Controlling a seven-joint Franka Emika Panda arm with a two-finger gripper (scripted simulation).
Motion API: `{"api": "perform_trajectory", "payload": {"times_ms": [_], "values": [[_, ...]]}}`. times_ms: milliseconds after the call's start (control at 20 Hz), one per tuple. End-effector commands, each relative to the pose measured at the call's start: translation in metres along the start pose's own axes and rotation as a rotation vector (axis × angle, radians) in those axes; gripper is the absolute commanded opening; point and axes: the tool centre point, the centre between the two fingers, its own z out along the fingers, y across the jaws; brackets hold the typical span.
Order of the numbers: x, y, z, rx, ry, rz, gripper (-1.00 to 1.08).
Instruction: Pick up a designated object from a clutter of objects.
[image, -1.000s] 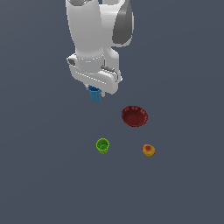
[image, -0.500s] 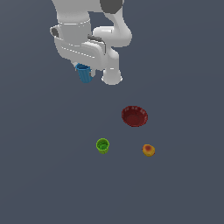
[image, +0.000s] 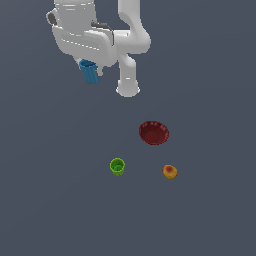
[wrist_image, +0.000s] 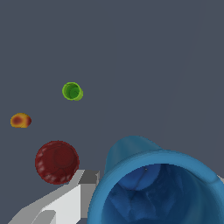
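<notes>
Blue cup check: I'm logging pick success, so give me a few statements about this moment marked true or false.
1. The blue cup is held in the claw, clear of the floor. True.
2. The green cup lies inside the red bowl. False: it stands apart from the bowl, on the floor.
3. The fruit sits on the floor, to the exterior view's right of the green cup. True.
4. The red bowl holds the fruit. False: the bowl is empty.
5. In the wrist view the blue cup's opening faces the camera. True.
</notes>
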Motion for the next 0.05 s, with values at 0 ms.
{"api": "perform_trajectory", "payload": {"times_ms": [0], "values": [[0.0003,0.0011,-0.0024,0.000,0.000,-0.001,-1.00]]}}
